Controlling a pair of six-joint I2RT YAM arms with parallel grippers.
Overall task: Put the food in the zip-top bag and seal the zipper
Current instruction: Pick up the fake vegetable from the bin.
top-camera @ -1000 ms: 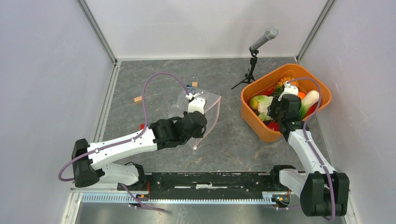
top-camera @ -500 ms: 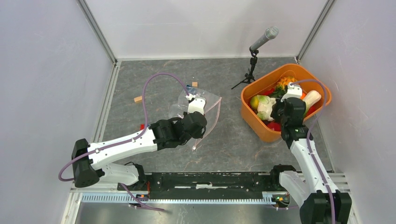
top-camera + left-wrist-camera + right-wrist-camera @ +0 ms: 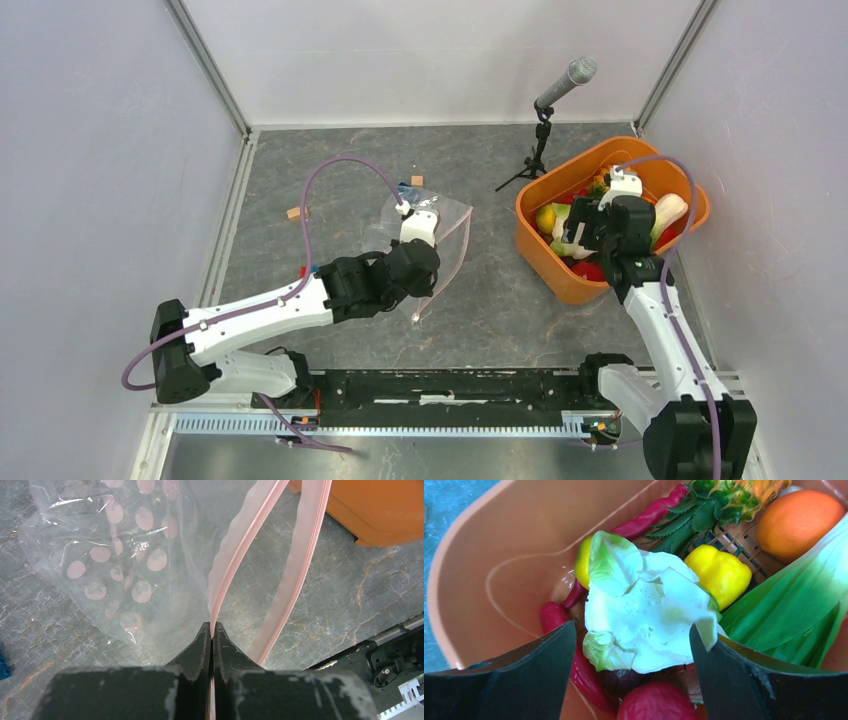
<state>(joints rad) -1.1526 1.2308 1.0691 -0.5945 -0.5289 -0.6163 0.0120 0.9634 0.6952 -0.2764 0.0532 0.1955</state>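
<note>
Jaws of the left gripper (image 3: 210, 627) are closed flat on one lip of the pink zipper (image 3: 227, 575). The zip-top bag (image 3: 125, 555) fans out ahead and to the left of its tips, and the free lip bows away to the right, seemingly to hold the mouth agape for loading. The right gripper (image 3: 631, 630) is spread wide inside the orange basket (image 3: 499, 555), one finger on either side of the white cauliflower (image 3: 644, 615) with a leaf of it still touching the right finger. I judge that to be the first pick, with the yellow pepper (image 3: 719, 572) just beyond.
</note>
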